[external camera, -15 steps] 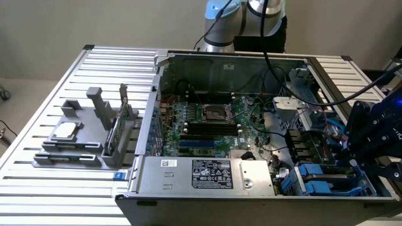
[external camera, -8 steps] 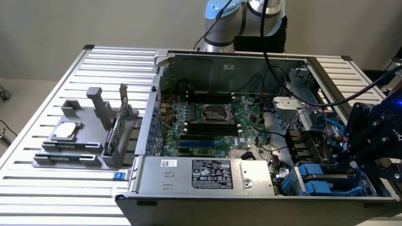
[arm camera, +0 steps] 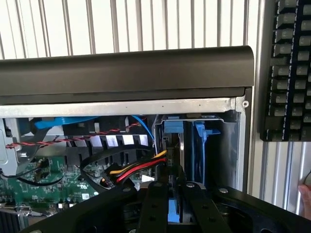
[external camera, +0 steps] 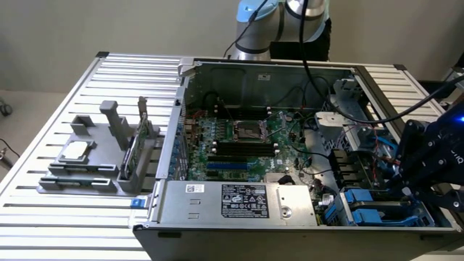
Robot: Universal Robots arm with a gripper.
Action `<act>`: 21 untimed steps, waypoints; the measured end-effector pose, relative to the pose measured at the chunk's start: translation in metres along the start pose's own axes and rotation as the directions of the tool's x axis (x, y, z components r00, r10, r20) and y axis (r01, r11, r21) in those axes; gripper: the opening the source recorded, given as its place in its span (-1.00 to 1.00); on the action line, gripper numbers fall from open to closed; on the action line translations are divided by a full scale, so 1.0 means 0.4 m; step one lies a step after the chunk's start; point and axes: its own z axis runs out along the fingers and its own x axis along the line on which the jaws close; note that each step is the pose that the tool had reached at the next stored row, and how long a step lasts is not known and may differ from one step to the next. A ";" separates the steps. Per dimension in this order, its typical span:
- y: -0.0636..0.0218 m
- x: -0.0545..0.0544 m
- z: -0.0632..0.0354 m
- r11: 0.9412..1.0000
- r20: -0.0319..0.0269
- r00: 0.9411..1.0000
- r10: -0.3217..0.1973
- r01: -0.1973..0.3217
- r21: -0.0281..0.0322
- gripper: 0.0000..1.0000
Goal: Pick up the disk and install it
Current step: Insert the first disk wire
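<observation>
Inside an open computer case [external camera: 254, 163] sitting on a slatted bench [external camera: 43, 228], the robot's claw [arm camera: 170, 191] is clamping the blue-framed disk [arm camera: 171, 145], holding it upright in the drive bay [arm camera: 214, 145] at the case's corner, beside red-and-yellow power cables [arm camera: 141, 167].

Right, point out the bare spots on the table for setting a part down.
Bare slats lie on the table behind the grey holder and before it, left of the case. Inside the case it is crowded with cables and blue carriers.
</observation>
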 end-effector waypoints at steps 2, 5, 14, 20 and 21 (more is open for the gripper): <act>-0.001 0.005 0.001 1.000 0.001 1.000 -0.002 0.002 0.000 -0.67; -0.001 0.012 0.003 1.000 0.001 1.000 -0.005 0.005 0.000 -0.67; -0.001 0.012 0.006 1.000 0.010 1.000 -0.012 0.012 0.001 -0.67; 0.000 0.013 0.006 1.000 0.014 1.000 -0.017 0.017 0.001 -0.67; 0.000 0.013 0.006 1.000 0.014 1.000 -0.018 0.018 0.002 -0.67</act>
